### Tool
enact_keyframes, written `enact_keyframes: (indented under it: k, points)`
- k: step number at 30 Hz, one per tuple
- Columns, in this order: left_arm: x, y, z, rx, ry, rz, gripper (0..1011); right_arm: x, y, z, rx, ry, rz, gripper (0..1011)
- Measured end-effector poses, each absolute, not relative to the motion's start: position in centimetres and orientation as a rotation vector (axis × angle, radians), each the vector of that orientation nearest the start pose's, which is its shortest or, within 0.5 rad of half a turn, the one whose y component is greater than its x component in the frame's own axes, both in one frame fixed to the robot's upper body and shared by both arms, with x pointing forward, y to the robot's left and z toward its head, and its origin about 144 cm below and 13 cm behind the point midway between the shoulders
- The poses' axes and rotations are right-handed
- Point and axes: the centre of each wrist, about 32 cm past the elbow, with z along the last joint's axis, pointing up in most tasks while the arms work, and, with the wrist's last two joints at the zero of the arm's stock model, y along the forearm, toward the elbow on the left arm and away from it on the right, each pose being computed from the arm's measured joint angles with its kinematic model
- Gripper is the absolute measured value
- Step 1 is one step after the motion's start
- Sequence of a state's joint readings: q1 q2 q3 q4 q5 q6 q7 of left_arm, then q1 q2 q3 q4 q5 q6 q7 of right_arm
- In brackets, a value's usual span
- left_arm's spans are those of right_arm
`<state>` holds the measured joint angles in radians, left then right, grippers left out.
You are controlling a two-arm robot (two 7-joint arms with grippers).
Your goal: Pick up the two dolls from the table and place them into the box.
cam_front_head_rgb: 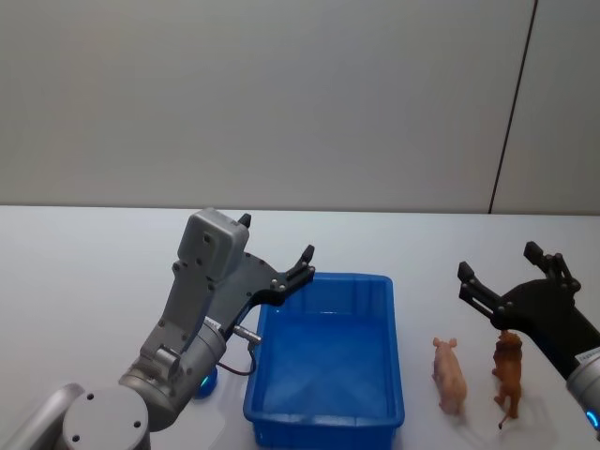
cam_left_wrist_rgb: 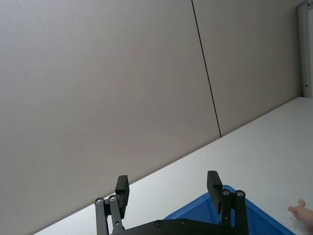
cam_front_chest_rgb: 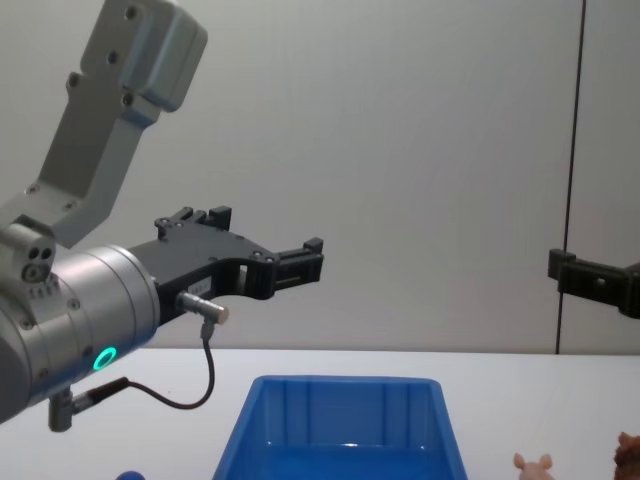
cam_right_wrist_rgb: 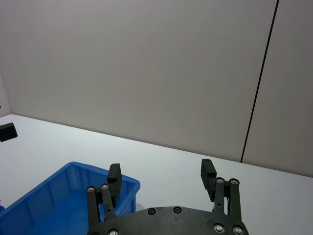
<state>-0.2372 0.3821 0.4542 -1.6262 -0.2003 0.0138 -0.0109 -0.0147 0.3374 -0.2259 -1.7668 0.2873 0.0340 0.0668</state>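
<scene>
Beside the blue box (cam_front_head_rgb: pixel 323 277) on the desk (cam_front_head_rgb: pixel 75 281): pink pig (cam_front_head_rgb: pixel 450 375), brown doll (cam_front_head_rgb: pixel 509 370). Left gripper (cam_front_head_rgb: pixel 277 237) near the box, right gripper (cam_front_head_rgb: pixel 499 261) maybe over the doll, fingers all open.

You have the box (cam_front_head_rgb: pixel 323 277) on the table (cam_front_head_rgb: pixel 94 281) near its front edge; the pig doll (cam_front_head_rgb: pixel 450 375) stands just right of it, the 2nd doll (cam_front_head_rgb: pixel 508 370) right of that.
</scene>
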Motion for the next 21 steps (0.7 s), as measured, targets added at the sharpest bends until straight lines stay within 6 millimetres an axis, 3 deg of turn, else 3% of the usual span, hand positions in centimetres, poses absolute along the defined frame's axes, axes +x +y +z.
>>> enact_keyframes:
  k: [21]
  points:
    - [49.2, 19.84, 120.44, 0.061, -0.268, 1.124, 1003, 44.33, -23.71, 118.87, 0.026, -0.075, -1.23, 1000]
